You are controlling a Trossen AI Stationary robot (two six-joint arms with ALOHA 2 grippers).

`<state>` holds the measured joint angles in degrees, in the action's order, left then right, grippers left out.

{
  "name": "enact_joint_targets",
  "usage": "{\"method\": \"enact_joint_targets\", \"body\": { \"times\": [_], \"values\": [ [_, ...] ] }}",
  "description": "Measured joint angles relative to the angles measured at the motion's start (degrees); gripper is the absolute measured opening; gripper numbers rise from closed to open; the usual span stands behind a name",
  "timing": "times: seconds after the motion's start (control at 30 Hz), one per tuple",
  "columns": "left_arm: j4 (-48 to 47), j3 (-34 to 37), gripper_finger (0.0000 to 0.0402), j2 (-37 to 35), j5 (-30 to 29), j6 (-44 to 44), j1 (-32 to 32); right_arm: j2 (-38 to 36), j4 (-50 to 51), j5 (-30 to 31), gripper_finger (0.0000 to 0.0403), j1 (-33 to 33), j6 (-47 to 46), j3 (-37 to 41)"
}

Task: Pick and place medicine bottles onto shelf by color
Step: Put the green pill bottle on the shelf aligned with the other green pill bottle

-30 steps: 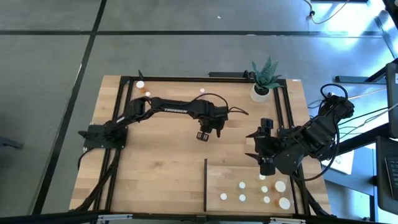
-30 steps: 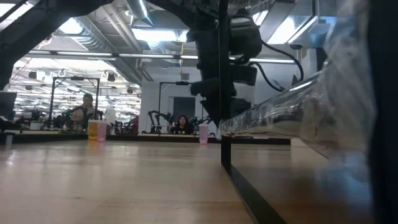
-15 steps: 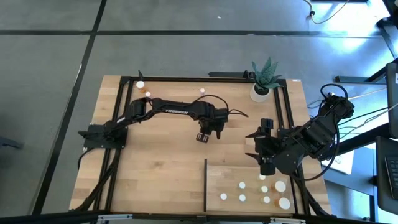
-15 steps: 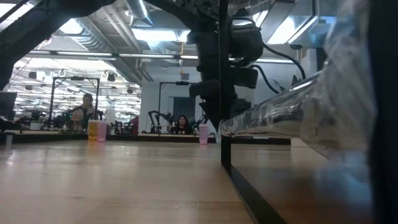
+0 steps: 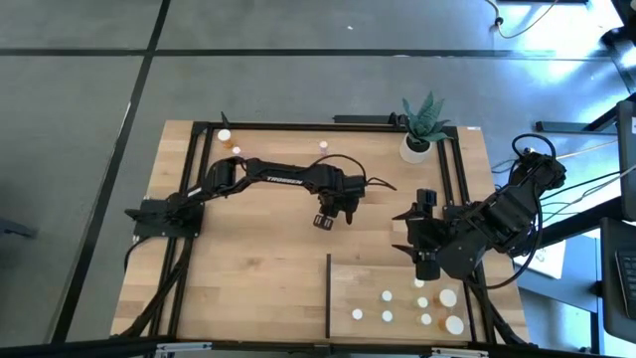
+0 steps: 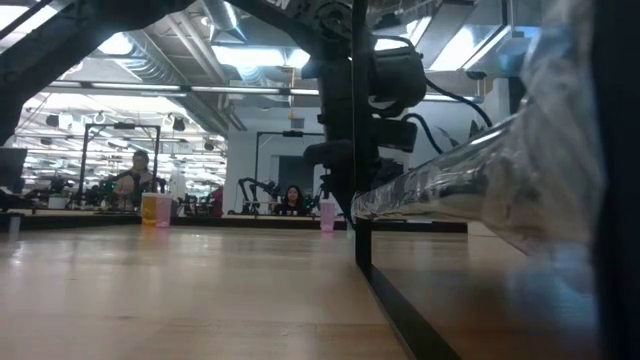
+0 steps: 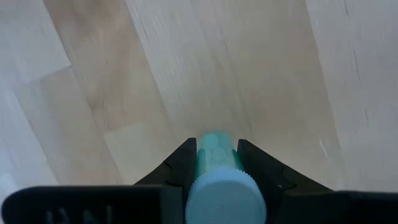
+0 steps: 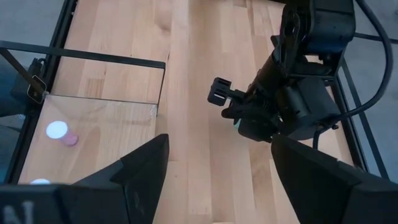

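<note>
From where I sat, the left gripper (image 5: 323,219) had its jaws clamped on a teal bottle (image 7: 217,167), cap toward the wrist and long axis along the fingers, short of the shelf (image 5: 366,276)'s dark edge, where the right gripper (image 5: 425,267) hung open-jawed.

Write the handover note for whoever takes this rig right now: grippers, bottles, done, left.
Left gripper: shut on a bottle with a pale cap, over the table's middle.
Right gripper: open, holding nothing, at the far edge of the shelf.
Done: eight bottles stand on the shelf.
Left: place the held bottle; three bottles remain along the table's far edge, left of the potted plant.
</note>
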<state>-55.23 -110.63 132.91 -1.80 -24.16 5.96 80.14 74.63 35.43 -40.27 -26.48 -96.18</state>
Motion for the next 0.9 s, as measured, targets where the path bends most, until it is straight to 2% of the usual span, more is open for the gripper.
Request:
{"method": "enact_joint_targets", "body": {
  "times": [0.3,0.57,0.73,0.9],
  "values": [
    [0.3,0.0,0.0097,0.0,-0.7,0.1,-0.1,0.0,0.0,0.0,0.0284,0.0,0.0,0.0],
    [1.1,0.0,0.0139,0.0,-1.0,-1.8,-0.8,0.0,0.0,0.0,0.0284,0.0,0.0,0.0],
    [1.1,0.0,0.0164,0.0,-4.6,-1.5,-1.2,0.0,0.0,0.0,0.0284,0.0,0.0,0.0],
    [1.4,0.0,0.0167,0.0,-10.8,-0.9,-2.0,0.0,0.0,0.0,0.0284,0.0,0.0,0.0]
  ]
}}
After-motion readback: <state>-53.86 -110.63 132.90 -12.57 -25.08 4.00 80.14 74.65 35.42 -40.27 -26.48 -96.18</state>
